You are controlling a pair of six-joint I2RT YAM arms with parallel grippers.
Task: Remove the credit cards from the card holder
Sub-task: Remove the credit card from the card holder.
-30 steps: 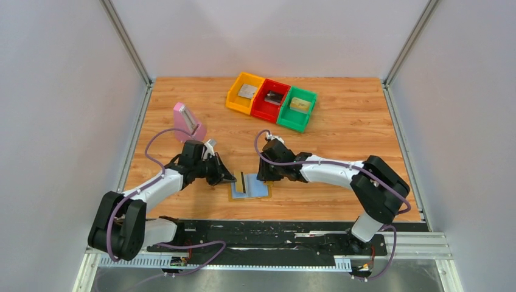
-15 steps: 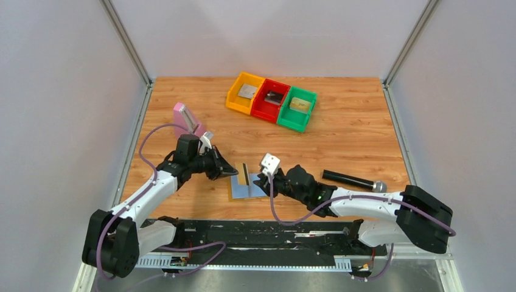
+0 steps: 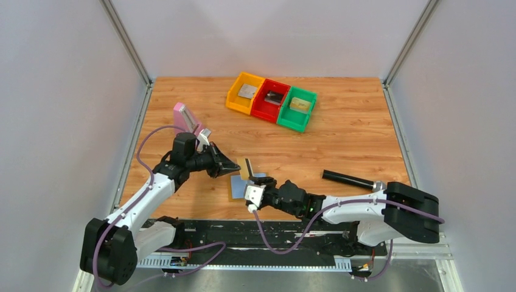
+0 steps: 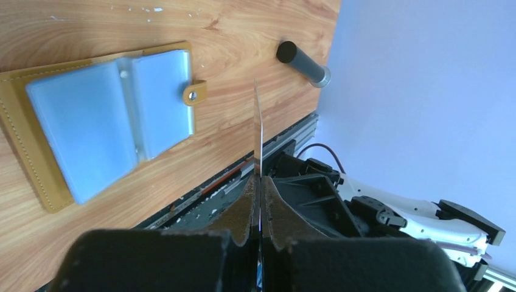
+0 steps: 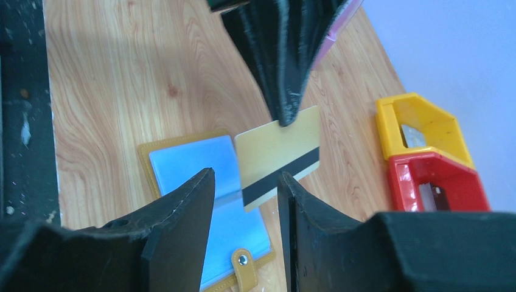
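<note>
The gold card (image 5: 277, 152) is a thin, light, stiff piece of plastic with slick faces. It probably only stays put if it is pinched flat across both faces near an edge, as it is now. The left end effector (image 5: 285, 115) is clamped on the middle of the long edge opposite the black stripe. That grip looks narrow, so a knock could swivel the card.

The card hangs clear of the bench (image 3: 341, 121), near the bench's 6 o'clock side and just above the 12 o'clock edge of the card holder (image 3: 237, 185). It is held tilted, nearly flat, and the left wrist view shows it only as a thin line. Seen from above, its long axis appears to run roughly 12 to 6, though that is hard to judge. The striped face is turned mostly upward.

The holder lies open and flat, with its blue inside facing up and its tab (image 4: 193, 93) free. No other card is visible in it.

The right end effector (image 5: 246, 176) is moving in on the card's 6 o'clock end with its fingers apart, ready to take it.

At 12 o'clock is a row of bins, the red bin (image 3: 263, 115) in the middle.
</note>
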